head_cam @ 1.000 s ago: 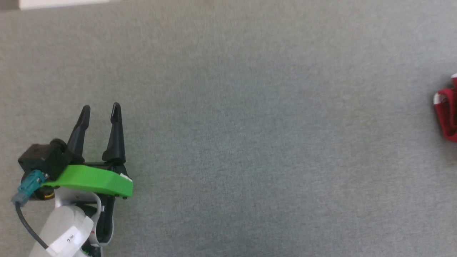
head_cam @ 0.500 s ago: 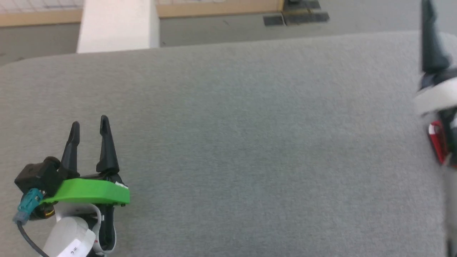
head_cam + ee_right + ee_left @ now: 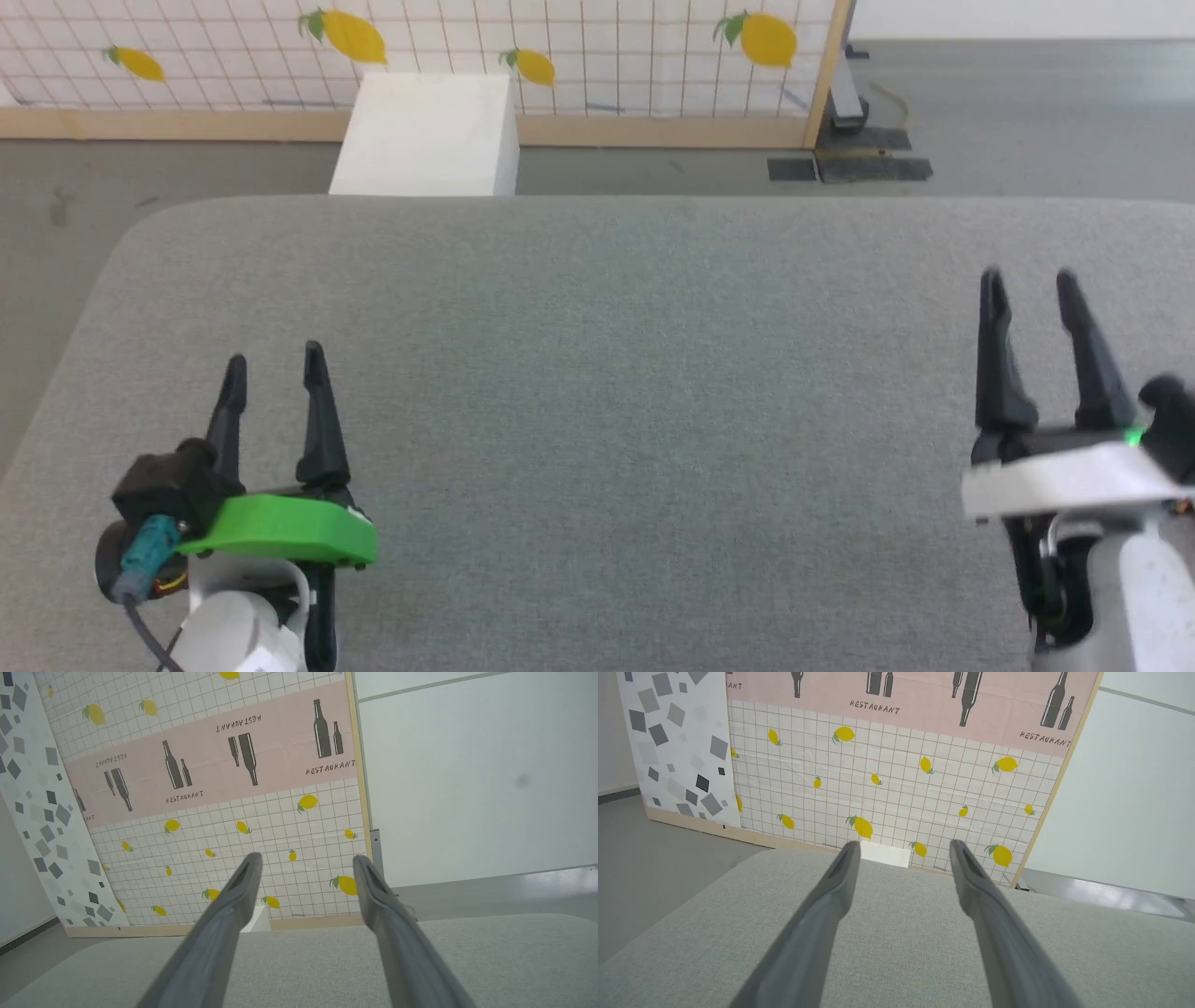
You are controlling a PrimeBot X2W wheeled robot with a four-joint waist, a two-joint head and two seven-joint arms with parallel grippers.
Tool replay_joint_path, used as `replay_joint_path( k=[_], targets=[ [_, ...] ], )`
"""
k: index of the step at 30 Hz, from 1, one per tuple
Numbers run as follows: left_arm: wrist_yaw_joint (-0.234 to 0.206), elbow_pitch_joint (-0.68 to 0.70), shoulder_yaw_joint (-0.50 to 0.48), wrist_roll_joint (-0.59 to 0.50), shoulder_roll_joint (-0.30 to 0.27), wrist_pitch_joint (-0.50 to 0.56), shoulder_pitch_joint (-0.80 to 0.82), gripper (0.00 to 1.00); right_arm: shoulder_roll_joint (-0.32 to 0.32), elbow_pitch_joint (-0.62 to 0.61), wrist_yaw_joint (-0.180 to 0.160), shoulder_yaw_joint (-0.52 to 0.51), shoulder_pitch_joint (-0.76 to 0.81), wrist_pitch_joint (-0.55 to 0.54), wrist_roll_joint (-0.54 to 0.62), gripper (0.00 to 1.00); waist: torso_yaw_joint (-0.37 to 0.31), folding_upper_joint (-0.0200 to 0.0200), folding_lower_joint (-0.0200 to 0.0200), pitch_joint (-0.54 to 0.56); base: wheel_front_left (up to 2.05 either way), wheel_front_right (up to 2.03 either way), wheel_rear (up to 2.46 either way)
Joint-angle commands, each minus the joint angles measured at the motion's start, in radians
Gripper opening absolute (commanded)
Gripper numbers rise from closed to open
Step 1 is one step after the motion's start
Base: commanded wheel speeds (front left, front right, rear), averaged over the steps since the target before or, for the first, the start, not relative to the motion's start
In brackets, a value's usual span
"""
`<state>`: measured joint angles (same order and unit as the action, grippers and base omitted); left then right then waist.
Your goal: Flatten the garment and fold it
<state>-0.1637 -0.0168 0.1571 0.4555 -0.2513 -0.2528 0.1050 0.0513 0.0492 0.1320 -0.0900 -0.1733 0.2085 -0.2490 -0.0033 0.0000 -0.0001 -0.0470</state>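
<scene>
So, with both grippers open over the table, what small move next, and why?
Probably turn the head down and right: a second ago the garment lay at that view's right edge. The left gripper and right gripper are open and empty over the table.

A grey fabric-covered table [image 3: 597,392] stands before a lemon-print grid screen [image 3: 896,793], a white box [image 3: 425,135] and grey floor [image 3: 1027,121].

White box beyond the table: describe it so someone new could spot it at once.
Find the grey table; past its far edge stands a lemon-print screen. Between them, left of centre in the head view, sits the white box. It is a plain white block, unlike the flat dark mats on the floor further right.
</scene>
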Motion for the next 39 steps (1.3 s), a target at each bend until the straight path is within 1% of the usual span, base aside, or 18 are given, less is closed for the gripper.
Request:
replay_joint_path(
  k=[1, 7, 11, 16, 20, 25, 27, 34, 35, 39],
  targets=[
    [-0.003, -0.007, 0.006, -0.015, 0.005, -0.008, -0.011, 1.0, -0.001, 0.011, -0.001, 0.007, 0.02, 0.017, 0.009, 1.0, 0.008, 0.0, 0.0001, 0.01, 0.0, 0.0, 0.0],
    [0.004, -0.042, 0.036, -0.07, 0.013, -0.009, -0.017, 1.0, -0.001, 0.038, -0.001, 0.019, 0.096, 0.047, 0.057, 1.0, -0.001, 0.0, 0.0001, 0.013, 0.0, 0.0, 0.0],
    [0.006, -0.068, 0.05, -0.092, 0.03, -0.009, -0.028, 1.0, -0.001, 0.039, -0.001, 0.021, 0.137, 0.051, 0.068, 1.0, -0.01, 0.0, 0.0001, 0.016, 0.0, 0.0, 0.0],
    [0.006, -0.081, 0.047, -0.101, 0.068, -0.009, -0.05, 1.0, -0.001, 0.036, -0.001, 0.044, 0.172, 0.053, 0.061, 1.0, -0.023, 0.0, 0.0001, 0.021, 0.0, 0.0, 0.0],
    [0.019, -0.091, 0.044, -0.101, 0.098, -0.009, -0.071, 1.0, -0.001, 0.026, -0.001, 0.068, 0.192, 0.053, 0.056, 1.0, -0.028, 0.0, 0.0001, 0.021, 0.0, 0.0, 0.0],
    [0.036, -0.097, 0.035, -0.111, 0.119, -0.009, -0.085, 1.0, -0.001, 0.016, -0.001, 0.084, 0.203, 0.053, 0.055, 1.0, -0.031, 0.0, 0.0001, 0.02, 0.0, 0.0, 0.0],
    [0.053, -0.101, 0.025, -0.115, 0.131, -0.009, -0.087, 1.0, -0.001, 0.017, -0.001, 0.088, 0.203, 0.053, 0.057, 1.0, -0.03, 0.0, 0.0001, 0.021, 0.0, 0.0, 0.0],
    [0.075, -0.113, 0.008, -0.129, 0.146, -0.009, -0.087, 1.0, -0.001, 0.017, -0.001, 0.089, 0.198, 0.053, 0.056, 1.0, -0.031, 0.0, 0.0001, 0.023, 0.0, 0.0, 0.0],
    [0.071, -0.111, 0.01, -0.122, 0.145, -0.004, -0.076, 0.0, -0.001, 0.02, 0.0, 0.088, 0.195, 0.048, 0.058, 0.0, -0.031, 0.0, 0.0001, 0.023, 0.0, 0.0, 0.0],
    [0.071, -0.111, 0.013, -0.122, 0.146, -0.004, -0.075, 0.0, -0.001, 0.021, 0.0, 0.088, 0.195, 0.047, 0.058, 0.0, -0.031, 0.0, 0.0001, 0.023, 0.0, 0.0, 0.0]
  ],
)
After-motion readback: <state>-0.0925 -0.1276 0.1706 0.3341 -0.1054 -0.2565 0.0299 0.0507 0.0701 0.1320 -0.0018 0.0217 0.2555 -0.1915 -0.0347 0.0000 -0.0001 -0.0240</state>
